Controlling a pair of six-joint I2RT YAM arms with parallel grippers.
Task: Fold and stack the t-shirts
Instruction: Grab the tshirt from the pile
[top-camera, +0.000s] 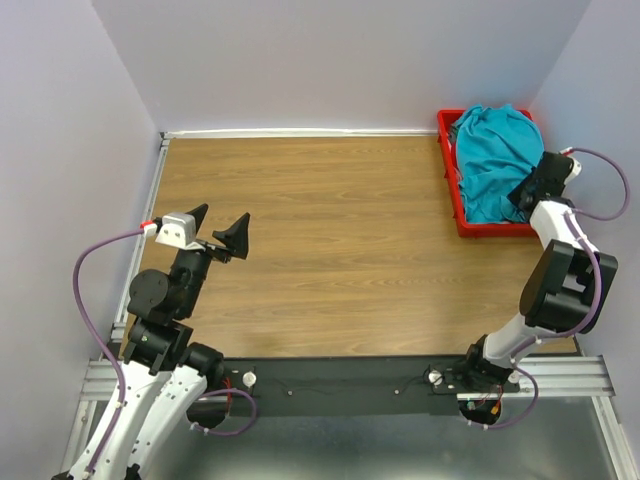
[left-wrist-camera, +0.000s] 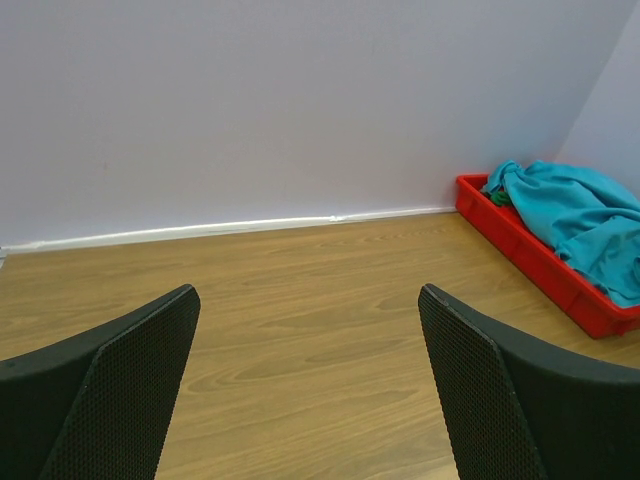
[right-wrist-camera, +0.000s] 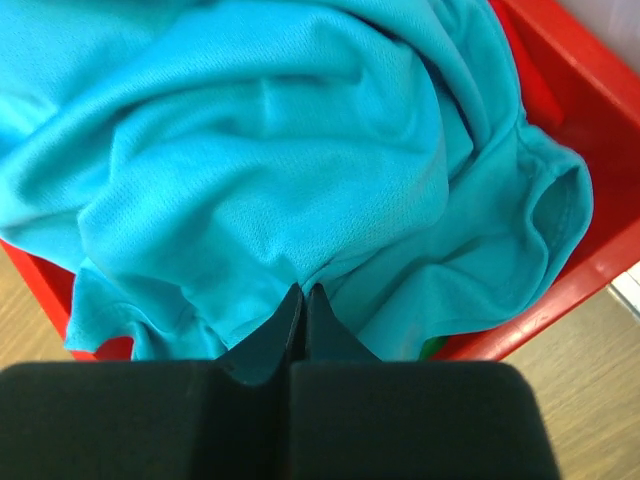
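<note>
Teal t-shirt (top-camera: 495, 160) is seen from above heaped in a red tray (top-camera: 490, 229) at the table's (top-camera: 330, 250) far right corner, the right gripper (top-camera: 525, 195) at its near edge. From the left wrist, the left gripper (left-wrist-camera: 308, 300) is seen wide open, empty. From the right wrist, 2 fingers (right-wrist-camera: 270, 345) are seen shut, teal cloth pinched between their tips.

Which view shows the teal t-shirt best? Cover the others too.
Right wrist: the teal t-shirt fills the frame, folds sharp, the right gripper pinching a fold. Top external shows it heaped in the red tray, partly behind the arm. Left wrist shows it distant, side-on.
</note>
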